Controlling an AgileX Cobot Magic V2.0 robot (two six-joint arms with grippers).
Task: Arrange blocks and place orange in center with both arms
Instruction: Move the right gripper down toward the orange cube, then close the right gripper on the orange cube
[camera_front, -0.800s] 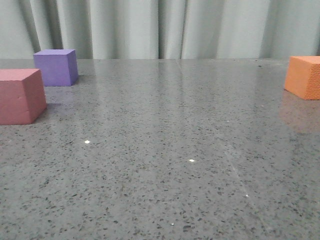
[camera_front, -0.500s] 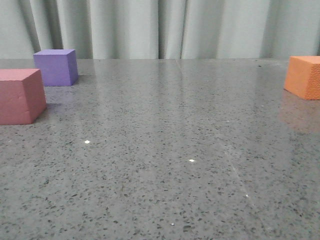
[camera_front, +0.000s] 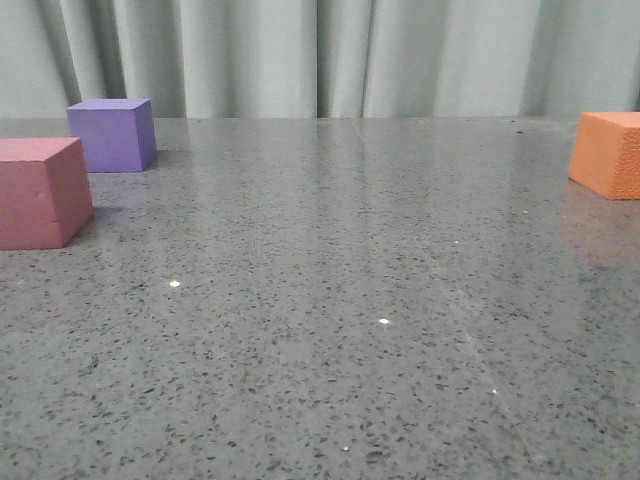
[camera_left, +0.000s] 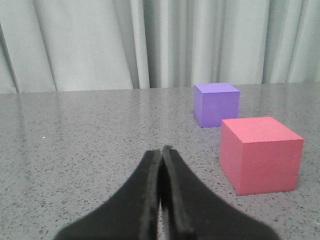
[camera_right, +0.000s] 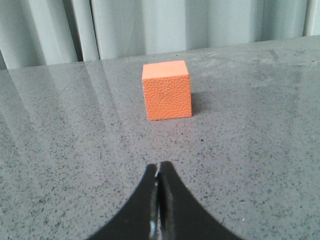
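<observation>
Jaws of left gripper (camera_left: 161, 152) are pressed together, empty, held low over the speckled bench (camera_front: 330, 300); purple cube (camera_left: 216, 104) and pinkish-red cube (camera_left: 260, 154) are seen ahead, off to one side. Right gripper (camera_right: 159, 167) jaws likewise closed on nothing, aimed at orange cube (camera_right: 166, 90), well apart from it.

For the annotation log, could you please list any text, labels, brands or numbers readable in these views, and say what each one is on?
None: no readable text in any view.
The orange cube, purple cube and pinkish-red cube have plain faces.
The table, the curtain, the left gripper and the right gripper carry no markings.
</observation>
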